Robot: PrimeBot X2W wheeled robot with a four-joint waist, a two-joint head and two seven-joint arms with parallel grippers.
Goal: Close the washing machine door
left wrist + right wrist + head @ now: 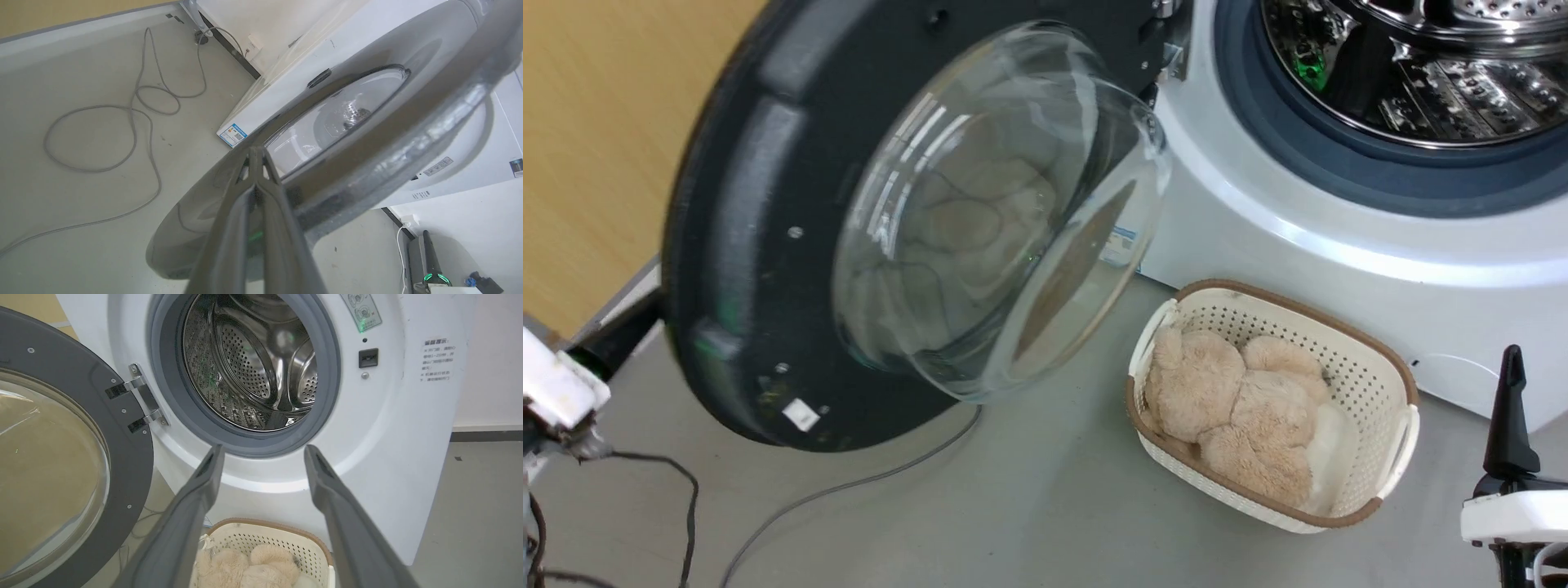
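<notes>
The washing machine door stands swung wide from the washing machine. The left hand, fingers together on its glossy outer face, may skid off when pushing; the right hand idles, fingers spread.

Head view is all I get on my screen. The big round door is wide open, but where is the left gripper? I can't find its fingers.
Observer: The left wrist view shows the left gripper on the outer side of the washing machine door. Its fingers are shut together, with the tips right at the door's outer face. I cannot tell if they touch.
Operator: Okay! What about the other arm? Is it holding something?
Observer: No. The right wrist view shows the right gripper open, with nothing between its fingers. It is facing the front of the washing machine.
</notes>
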